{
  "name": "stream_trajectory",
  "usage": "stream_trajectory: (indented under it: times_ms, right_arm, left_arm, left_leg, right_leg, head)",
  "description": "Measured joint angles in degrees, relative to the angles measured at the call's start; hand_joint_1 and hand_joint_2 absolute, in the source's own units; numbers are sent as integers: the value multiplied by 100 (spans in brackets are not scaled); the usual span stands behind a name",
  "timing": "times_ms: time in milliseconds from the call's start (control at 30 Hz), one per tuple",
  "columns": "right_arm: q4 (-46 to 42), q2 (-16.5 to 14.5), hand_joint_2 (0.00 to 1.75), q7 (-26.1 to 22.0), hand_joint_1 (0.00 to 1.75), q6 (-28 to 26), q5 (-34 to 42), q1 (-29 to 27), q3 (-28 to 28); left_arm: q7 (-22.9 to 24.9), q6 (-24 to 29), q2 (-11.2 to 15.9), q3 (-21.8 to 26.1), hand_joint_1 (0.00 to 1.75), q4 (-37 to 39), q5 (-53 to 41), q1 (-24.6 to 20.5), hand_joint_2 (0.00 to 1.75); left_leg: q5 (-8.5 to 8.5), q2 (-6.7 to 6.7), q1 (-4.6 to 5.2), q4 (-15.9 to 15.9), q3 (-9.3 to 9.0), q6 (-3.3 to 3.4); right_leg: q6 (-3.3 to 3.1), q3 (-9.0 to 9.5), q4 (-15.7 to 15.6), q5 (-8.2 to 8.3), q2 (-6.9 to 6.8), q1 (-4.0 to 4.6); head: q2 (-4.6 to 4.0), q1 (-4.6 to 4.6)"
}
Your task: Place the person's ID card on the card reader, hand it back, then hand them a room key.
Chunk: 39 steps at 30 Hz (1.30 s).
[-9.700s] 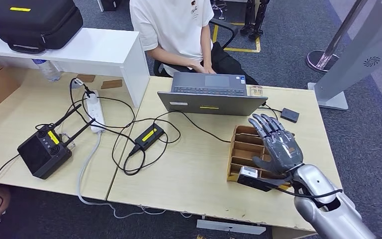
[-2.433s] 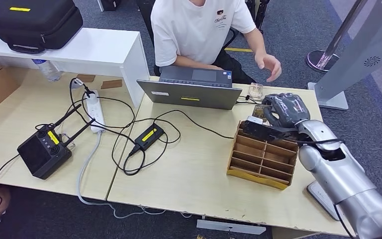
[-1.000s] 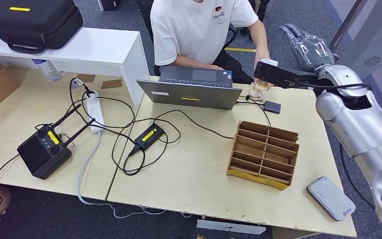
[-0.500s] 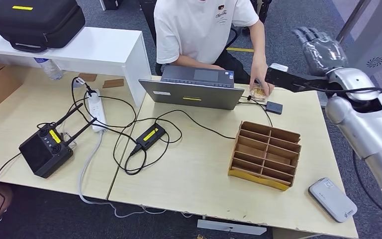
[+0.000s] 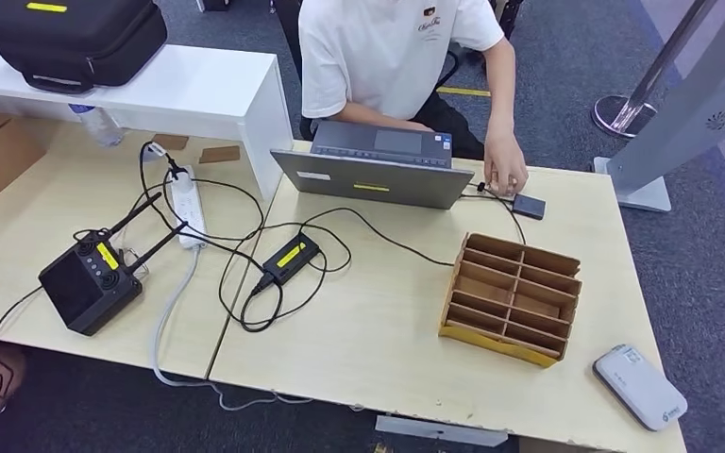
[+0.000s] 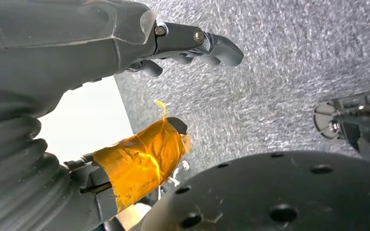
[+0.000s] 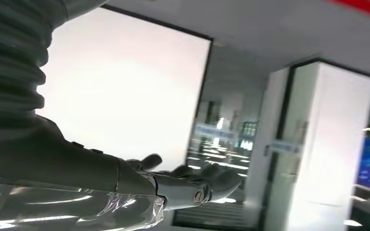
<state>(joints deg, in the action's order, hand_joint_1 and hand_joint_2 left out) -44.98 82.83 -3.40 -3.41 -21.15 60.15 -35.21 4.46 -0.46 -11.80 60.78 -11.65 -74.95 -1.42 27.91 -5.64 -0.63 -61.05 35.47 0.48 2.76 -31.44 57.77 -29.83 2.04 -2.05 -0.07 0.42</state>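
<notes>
The white card reader [image 5: 640, 387] lies at the near right corner of the light wooden table [image 5: 378, 330], its near end close to the table's edge. Just beyond it stands the brown divided card holder [image 5: 512, 297]; whether its compartments hold a room key cannot be made out. Farther back, a small dark device [image 5: 529, 206] lies flat beside the open laptop [image 5: 378, 170]. The person's hand [image 5: 505, 176] rests on the table next to this device; what is under the fingers is hidden. The left hand [image 6: 183, 45], over grey carpet, holds nothing, fingers loosely apart. The right hand [image 7: 192, 185], raised toward bright windows, lies extended and empty.
</notes>
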Motion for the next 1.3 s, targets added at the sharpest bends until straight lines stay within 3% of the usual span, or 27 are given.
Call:
stream_trajectory:
  times_ms: [100, 200, 233, 267, 333, 400, 467, 500, 567, 667, 800, 900, 1100, 1300]
  right_arm:
    - [939, 570, 175, -547, 0, -411, 425, 59, -466]
    - [2058, 831, 175, -915, 0, -619, 776, 56, -966]
    - [2409, 833, 175, -914, 0, -704, 1053, -231, -1069]
    - [2731, 817, 175, -866, 0, -832, 1526, -777, -1080]
    - [3179, 549, 175, -757, 0, -1201, 3055, -2479, -755]
    - [3489, 91, 175, -668, 0, -1505, 4653, -4001, -215]
    - [3723, -495, 175, -486, 0, -1730, 5335, -4965, 328]
    - [3824, -796, 175, -387, 0, -1840, 5206, -5307, 662]
    - [3980, -1399, 175, -207, 0, -2003, 4236, -5752, 1359]
    - [4164, -2184, 175, -32, 0, -2205, 2745, -6082, 1974]
    - [4296, -3100, 175, 103, 0, -2334, 2545, -6271, 2226]
    - [4346, -3442, 175, 151, 0, -2348, 2610, -6343, 2259]
    - [4411, -3792, 175, 131, 0, -2333, 2752, -6399, 2273]
    - [4431, -4330, 175, 89, 0, -2387, 2985, -6364, 2213]
  left_arm:
    - [113, 32, -30, 66, 0, 4, 25, -26, 175]
    - [199, 49, -59, 138, 0, 7, 66, -60, 175]
    - [225, 56, -67, 169, 0, 8, 85, -79, 175]
    - [248, 61, -71, 200, 0, 10, 106, -83, 175]
    - [278, 75, -93, 263, 0, 20, 147, -96, 175]
    - [302, 90, -123, 330, 0, 40, 190, -111, 175]
    - [320, 96, -146, 395, 0, 58, 228, -132, 175]
    - [327, 96, -157, 424, 0, 62, 243, -131, 175]
    - [332, 100, -172, 473, 0, 62, 261, -126, 175]
    - [329, 112, -196, 521, 0, 62, 284, -108, 175]
    - [322, 139, -204, 554, 0, 62, 287, -116, 175]
    - [321, 150, -202, 576, 0, 62, 286, -125, 175]
    - [302, 153, -199, 597, 0, 62, 259, -145, 175]
    - [266, 155, -201, 610, 0, 62, 237, -155, 175]
  left_leg:
    - [27, 21, 1, -2, -30, -2]
    - [29, 57, 27, -33, -43, 12]
    - [49, 71, 33, -31, -31, 7]
    - [58, 121, 46, -18, 4, 5]
    - [126, 181, 2, -40, -43, -6]
    - [177, 208, -44, -80, -83, -5]
    - [169, 186, -38, -112, -114, 16]
    - [146, 169, -21, -113, -125, 46]
    - [139, 153, 10, -113, -160, 92]
    - [176, 167, 21, -75, -190, 88]
    - [190, 211, 29, -42, -211, 77]
    - [197, 255, 44, -22, -224, 71]
    - [194, 297, 43, -13, -241, 64]
    - [187, 301, 42, -13, -245, 53]
  right_leg:
    - [-8, 41, -3, -25, 16, 9]
    - [-1, 87, -3, -43, 14, 29]
    - [-22, 113, 5, -136, -3, 32]
    - [-25, 154, 25, -130, -9, 53]
    - [-66, 189, 22, -190, -76, 88]
    - [-77, 213, 36, -175, -169, 123]
    - [-56, 223, 43, -159, -212, 114]
    - [-30, 233, 42, -148, -219, 98]
    - [-3, 227, 29, -173, -230, 67]
    - [-5, 261, 21, -190, -222, 56]
    - [-11, 266, 16, -206, -174, 49]
    - [-12, 251, 18, -207, -131, 34]
    - [-19, 246, 18, -199, -93, 34]
    - [-28, 250, 19, -188, -87, 35]
  head:
    - [-1, -20]
    - [-2, -51]
    - [-1, -45]
    - [-1, -44]
    - [-1, -62]
    - [-2, -65]
    - [-3, -20]
    - [-3, -1]
    - [-2, 32]
    - [-2, 20]
    - [-2, 14]
    - [-2, 11]
    - [-2, 14]
    - [-2, 14]
